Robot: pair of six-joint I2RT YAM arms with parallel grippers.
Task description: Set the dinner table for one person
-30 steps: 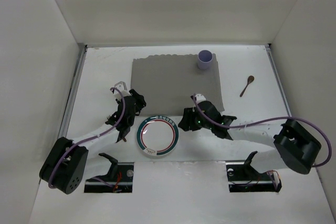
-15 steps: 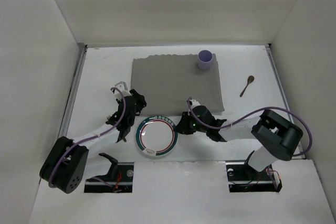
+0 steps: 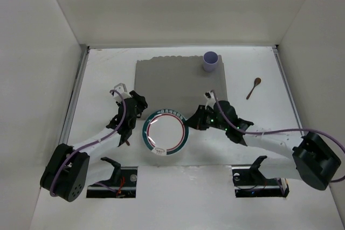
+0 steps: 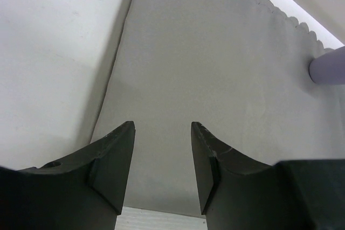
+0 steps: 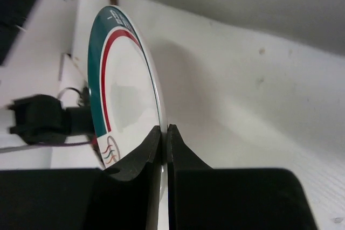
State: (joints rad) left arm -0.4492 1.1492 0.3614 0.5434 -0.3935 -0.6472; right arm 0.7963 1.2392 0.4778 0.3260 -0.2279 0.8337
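Raised off the large matte-white counter (image 3: 105,71) since a second ago, at 6 o'clock of the grey cloth mat (image 3: 178,82), the round teal-and-red-rimmed white plate (image 3: 165,132) hangs pinched at its 3 o'clock rim by the right hand (image 5: 163,133). The left hand (image 4: 161,127) is spread. Level the plate before lowering it mid-mat.

On the matte-white rectangular counter (image 3: 102,74), the grey rectangular cloth mat (image 3: 178,82) carries the lilac cylindrical cup (image 3: 211,61) on its far right corner, with the brown wooden spoon (image 3: 254,88) to its right and the white round teal-rimmed plate (image 3: 165,133) at its near edge, between the left claw (image 3: 136,107) and the right claw (image 3: 190,122).
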